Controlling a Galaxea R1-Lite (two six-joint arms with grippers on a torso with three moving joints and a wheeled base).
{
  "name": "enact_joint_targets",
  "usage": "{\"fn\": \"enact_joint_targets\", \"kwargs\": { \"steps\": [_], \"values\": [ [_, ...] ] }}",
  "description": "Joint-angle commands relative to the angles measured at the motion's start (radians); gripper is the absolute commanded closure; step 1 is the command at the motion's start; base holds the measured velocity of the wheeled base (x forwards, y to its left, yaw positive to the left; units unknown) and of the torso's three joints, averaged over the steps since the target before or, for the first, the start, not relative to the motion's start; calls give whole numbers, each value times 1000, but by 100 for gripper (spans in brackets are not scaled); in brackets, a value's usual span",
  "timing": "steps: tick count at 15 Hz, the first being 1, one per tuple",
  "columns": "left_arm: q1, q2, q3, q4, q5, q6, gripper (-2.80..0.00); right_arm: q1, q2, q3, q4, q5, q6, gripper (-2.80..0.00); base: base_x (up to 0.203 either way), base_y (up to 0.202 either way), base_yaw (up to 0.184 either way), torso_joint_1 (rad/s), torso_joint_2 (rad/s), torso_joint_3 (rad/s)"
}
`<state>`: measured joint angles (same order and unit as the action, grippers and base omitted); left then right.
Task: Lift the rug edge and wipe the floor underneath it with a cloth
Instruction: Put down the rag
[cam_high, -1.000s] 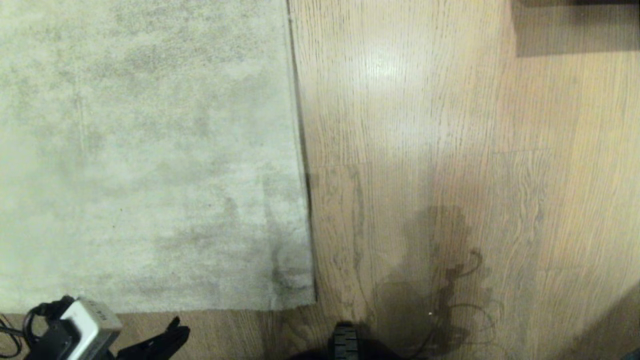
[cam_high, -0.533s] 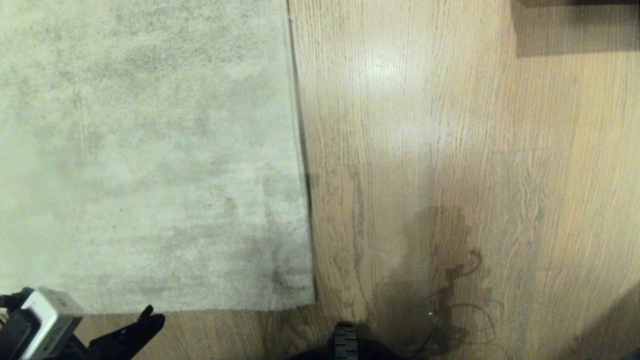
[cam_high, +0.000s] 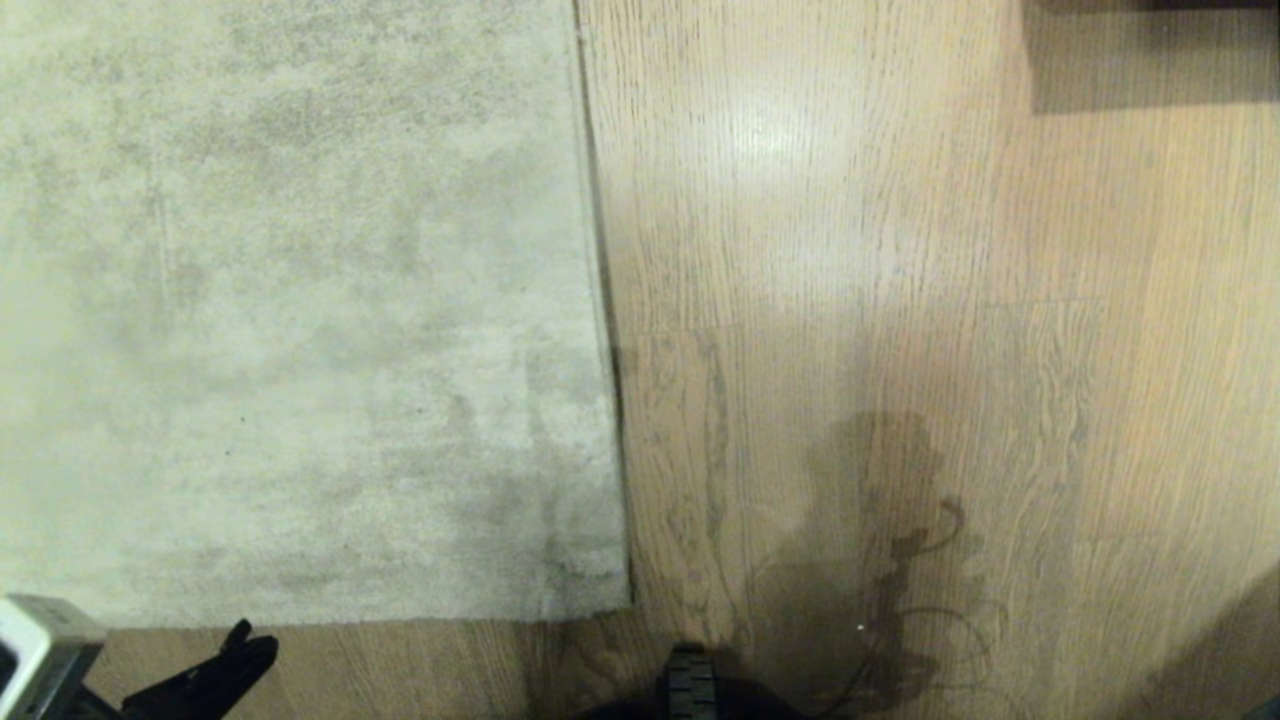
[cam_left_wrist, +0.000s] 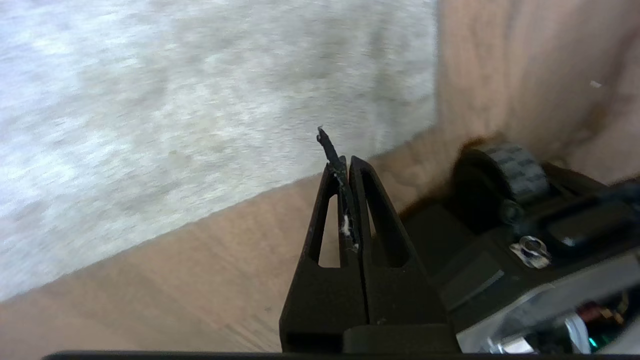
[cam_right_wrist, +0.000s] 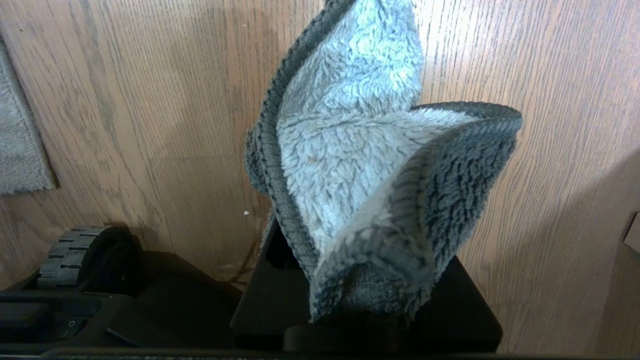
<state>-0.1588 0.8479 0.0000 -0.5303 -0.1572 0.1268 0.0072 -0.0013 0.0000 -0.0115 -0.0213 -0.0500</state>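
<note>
Overhead: rug edge (cam_high: 600, 300) flat on glossy wood-plank floor (cam_high: 850, 250).

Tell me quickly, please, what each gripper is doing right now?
Left gripper: shut, holding nothing, above the floor near the rug edge.
Right gripper: shut on the cloth.
</note>
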Motion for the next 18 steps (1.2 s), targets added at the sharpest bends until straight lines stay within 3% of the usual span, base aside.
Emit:
{"fn": "enact_joint_targets", "kwargs": {
  "steps": [1,7,13,18],
  "values": [
    [46,-41,0,19,-1,1,0,0,1,0,-1,0,-1,0,0,0,0,0,0,0],
    [85,-18,0,24,-2,3,0,0,1,0,-1,0,-1,0,0,0,0,0,0,0],
    [67,17,0,22,-1,45,0,0,1,0,-1,0,-1,0,0,0,0,0,0,0],
    [41,26,0,-13,2,39,0,0,1,0,-1,0,-1,0,0,0,0,0,0,0]
  ]
}}
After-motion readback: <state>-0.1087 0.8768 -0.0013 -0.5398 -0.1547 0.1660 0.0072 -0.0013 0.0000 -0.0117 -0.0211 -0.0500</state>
